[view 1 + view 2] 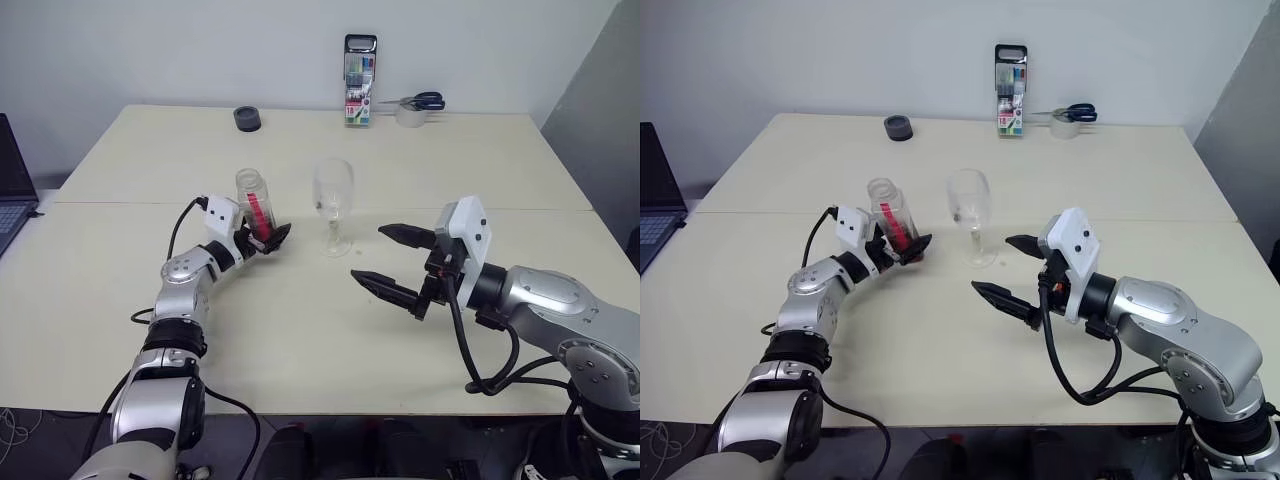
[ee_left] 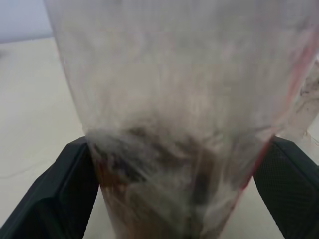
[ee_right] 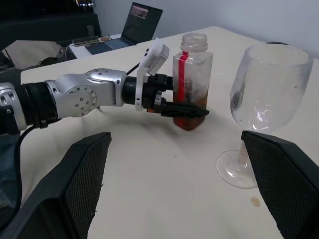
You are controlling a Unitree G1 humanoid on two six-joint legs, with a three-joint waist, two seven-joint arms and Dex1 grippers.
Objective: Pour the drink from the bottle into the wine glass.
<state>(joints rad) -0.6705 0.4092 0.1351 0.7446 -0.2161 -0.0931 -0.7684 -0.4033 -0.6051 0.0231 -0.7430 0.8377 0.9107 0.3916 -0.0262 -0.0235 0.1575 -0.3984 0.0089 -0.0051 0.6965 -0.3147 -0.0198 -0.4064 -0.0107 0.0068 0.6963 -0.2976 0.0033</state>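
Black left-arm fingers point(image 3: 185, 110) level, flanking bottle point(image 3: 191, 82)

Bottle point(image 3: 192, 79): clear plastic, smeared. Glass point(image 3: 266, 89): clear, glossy. Desk point(image 1: 300, 330): smooth, matt. Fingers point(image 3: 89, 169): black, finely textured.

On the table's point(image 1: 300, 330) far edge stand a pack of coloured markers point(image 1: 360, 82), a tape roll point(image 1: 410, 116) with scissors point(image 1: 420, 100) on it, and a dark round object point(image 1: 247, 119) further left. A laptop point(image 1: 10, 190) sits far left.
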